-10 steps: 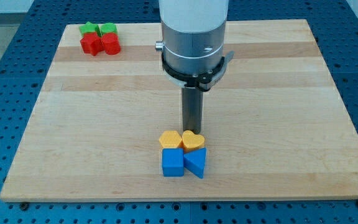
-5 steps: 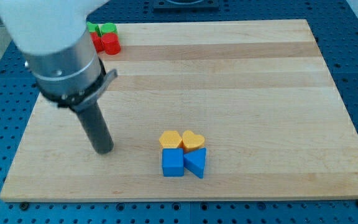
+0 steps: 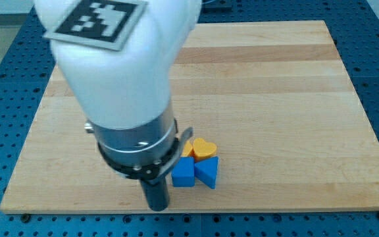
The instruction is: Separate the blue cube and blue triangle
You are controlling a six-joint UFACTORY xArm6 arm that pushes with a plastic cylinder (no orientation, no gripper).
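Note:
The blue cube (image 3: pixel 183 174) and the blue triangle (image 3: pixel 207 172) sit side by side, touching, near the view's bottom centre of the wooden board (image 3: pixel 275 99). My tip (image 3: pixel 158 207) rests on the board just left of and below the blue cube, a small gap apart. The arm's white and grey body covers much of the view's left and centre.
A yellow heart (image 3: pixel 204 149) touches the top of the blue triangle. An orange-yellow block (image 3: pixel 187 151) beside it is mostly hidden by the arm. The board's bottom edge lies just below my tip. The red and green blocks at top left are hidden by the arm.
My tip has swung from the board's left to the bottom centre, close to the blue cube's lower left. The blocks have not moved.

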